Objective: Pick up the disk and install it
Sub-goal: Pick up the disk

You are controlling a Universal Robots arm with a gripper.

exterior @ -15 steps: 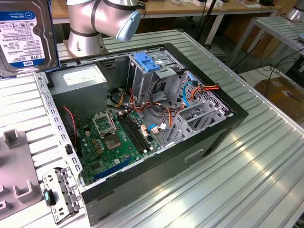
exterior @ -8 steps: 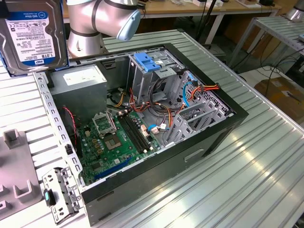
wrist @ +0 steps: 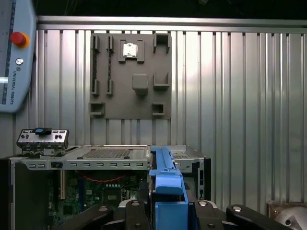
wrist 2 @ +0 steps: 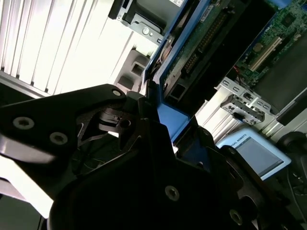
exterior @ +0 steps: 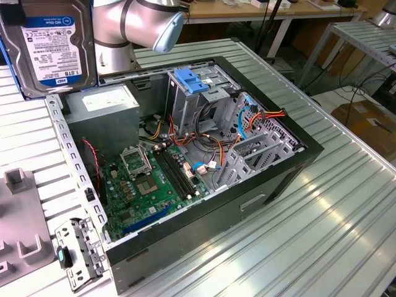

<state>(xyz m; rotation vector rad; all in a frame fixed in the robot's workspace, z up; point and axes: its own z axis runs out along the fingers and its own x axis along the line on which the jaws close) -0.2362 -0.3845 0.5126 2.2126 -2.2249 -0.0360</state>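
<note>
In the exterior view the disk (exterior: 52,46) hangs up in the air at the exterior view's left, above the tabletop (exterior: 322,235). Its white sticker faces us and it has blue rails on its sides. The grey robot arm (exterior: 133,25) is just beside it. The open computer case (exterior: 185,247) sits lower down, apart from the disk. Inside it is a green board (exterior: 145,185), and a blue latch (exterior: 192,80) sits on top of a metal cage. A grey plate (exterior: 18,235) lies on the tabletop at the exterior view's left. In the second wrist view the black end effector (wrist 2: 175,120) is closed tight on the disk, with a finger on each side of a blue rail. The disk's green underside shows past it. In the first wrist view the blue rail stands between the black fingers (wrist: 136,215), in front of the open case. The grey plate lies flat farther off, and a pale control pad (wrist: 14,57) with a red button is near it.
</note>
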